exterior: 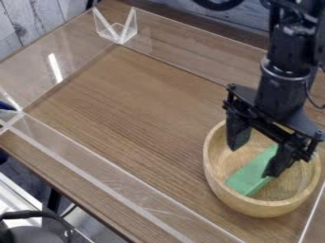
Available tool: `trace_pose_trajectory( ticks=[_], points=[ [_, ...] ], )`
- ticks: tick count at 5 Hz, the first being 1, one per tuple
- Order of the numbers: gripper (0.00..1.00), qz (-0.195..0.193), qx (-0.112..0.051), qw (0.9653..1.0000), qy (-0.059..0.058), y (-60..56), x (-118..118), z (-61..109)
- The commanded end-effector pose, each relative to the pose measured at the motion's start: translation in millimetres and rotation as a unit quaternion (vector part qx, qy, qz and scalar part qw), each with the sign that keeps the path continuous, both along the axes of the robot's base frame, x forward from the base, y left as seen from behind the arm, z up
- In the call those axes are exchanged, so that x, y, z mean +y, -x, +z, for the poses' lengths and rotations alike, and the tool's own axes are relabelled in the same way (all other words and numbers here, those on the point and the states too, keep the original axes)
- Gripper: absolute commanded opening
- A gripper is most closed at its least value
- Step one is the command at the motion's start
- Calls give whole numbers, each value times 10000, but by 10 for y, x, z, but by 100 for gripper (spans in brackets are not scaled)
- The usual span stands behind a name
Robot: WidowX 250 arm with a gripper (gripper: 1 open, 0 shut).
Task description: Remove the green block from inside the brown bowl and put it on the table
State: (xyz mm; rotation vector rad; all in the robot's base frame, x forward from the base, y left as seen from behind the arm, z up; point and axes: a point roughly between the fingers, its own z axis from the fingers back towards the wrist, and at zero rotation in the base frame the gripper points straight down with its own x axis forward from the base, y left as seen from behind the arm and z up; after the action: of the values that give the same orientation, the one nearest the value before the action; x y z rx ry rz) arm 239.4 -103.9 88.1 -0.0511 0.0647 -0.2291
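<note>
Camera view: pick step, nothing lifted yet. Gripper (269, 150) hangs pointing down over the brown bowl (226, 187), jaws spread wide and empty, straddling the green block (256, 176), which lies inside the bowl. Next move, by my read: descend, clamp block, lift, carry to bare desk (140, 104). Block's upper end is hidden behind a finger; contact unclear.

1. A pale whitewashed plank wall (38, 24) fills the upper left corner.
2. Just right of that wall, a small clear acrylic bracket (114, 26) stands upright, catching bright light.
3. Below the wall, a white streak of glare (53, 65) shows on clear acrylic.
4. Far below the wall, at the lower left corner, lies a dark curved object (32, 228), too dim to identify.
</note>
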Motion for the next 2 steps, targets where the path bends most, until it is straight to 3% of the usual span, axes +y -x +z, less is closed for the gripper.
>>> trace_pose_trajectory(
  ticks=[1, 2],
  points=[
    [100, 100, -248, 9991, 338, -130, -13, -23],
    [100, 193, -237, 9979, 567, -228, -31, -208]
  ],
)
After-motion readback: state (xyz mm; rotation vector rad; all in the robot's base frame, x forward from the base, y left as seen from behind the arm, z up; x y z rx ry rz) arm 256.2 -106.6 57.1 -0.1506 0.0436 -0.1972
